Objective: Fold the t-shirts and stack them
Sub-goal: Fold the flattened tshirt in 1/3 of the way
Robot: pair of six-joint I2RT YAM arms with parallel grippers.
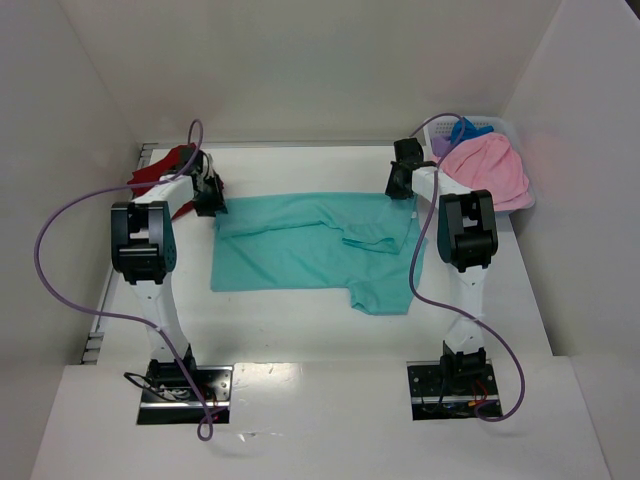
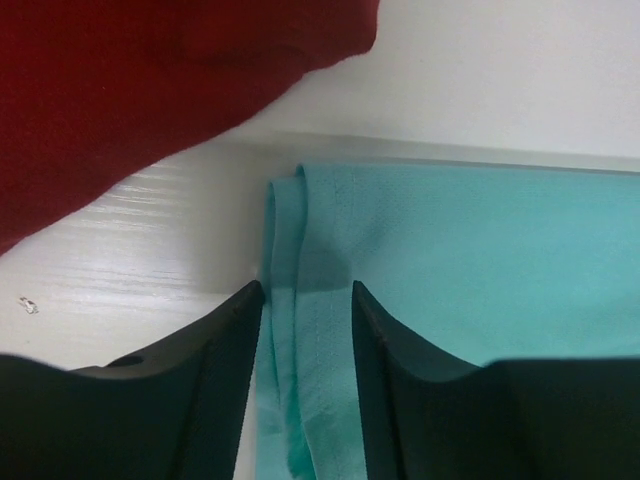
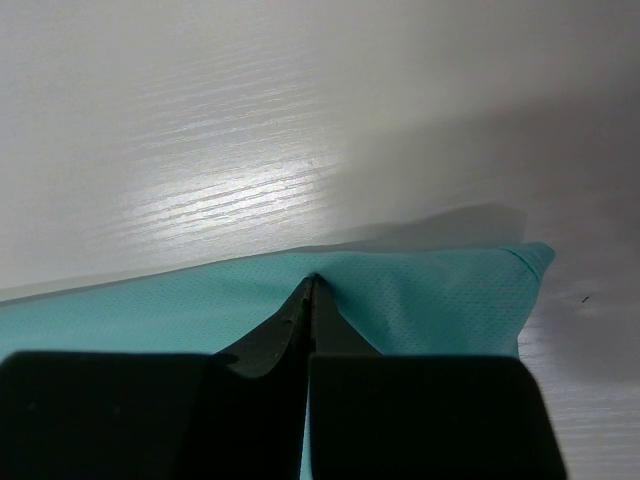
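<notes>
Where white table [image 1: 300, 330] bears teal t-shirt [image 1: 290, 255], right fingers [image 3: 275, 345] pinch it; left fingers [image 2: 215, 350] parted.

White table [image 1: 300, 335]: teal t-shirt [image 1: 290, 255] centre, dark red t-shirt [image 1: 155, 172], basket [image 1: 502, 126].

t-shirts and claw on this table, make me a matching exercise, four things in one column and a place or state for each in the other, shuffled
Column one
1. teal t-shirt
2. dark red t-shirt
3. pink t-shirt
4. right claw

Column two
A. heaped in the basket at the far right
B. spread out in the middle of the table
C. shut on the teal t-shirt's far right edge
D. bunched at the far left, beyond the left arm

Pairs: 1-B, 2-D, 3-A, 4-C
</notes>
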